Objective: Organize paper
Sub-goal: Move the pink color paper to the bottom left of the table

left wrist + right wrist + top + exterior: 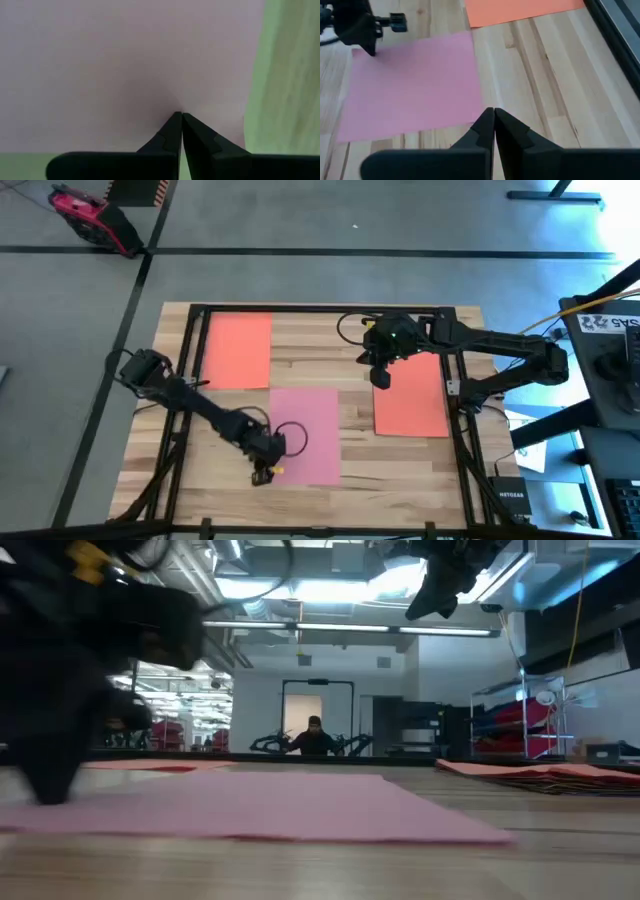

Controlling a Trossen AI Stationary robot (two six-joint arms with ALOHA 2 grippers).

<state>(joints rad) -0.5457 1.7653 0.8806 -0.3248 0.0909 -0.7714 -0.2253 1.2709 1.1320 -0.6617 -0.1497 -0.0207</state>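
Two tools are in play, both with fingers pressed together and nothing between them. The left tool (266, 471) is down at the near-left corner of the pink sheet (305, 430); its wrist view shows the closed tips (180, 120) set on the pink surface a little in from the sheet's edge. The right tool (382, 378) hangs well above the table, near the upper left corner of the right-hand orange sheet (412, 395), and in the low view it shows high up against the ceiling lights (432, 595).

From above, the pink sheet lies mid-table toward the near edge, long axis running front to back. An orange sheet (238, 350) sits at the far left, also lengthwise front to back, well apart from the right-hand one. The low view shows what the top view cannot: the right-hand orange is a small stack of sheets (545, 772), edges slightly splayed. The right wrist view catches the left tool (362, 32) at the pink sheet's corner.

The table (350, 360) is pale wood planking inside a black frame. Beyond it stretches an open workshop with bright ceiling lights, shelving, and a person (314, 737) sitting far back.
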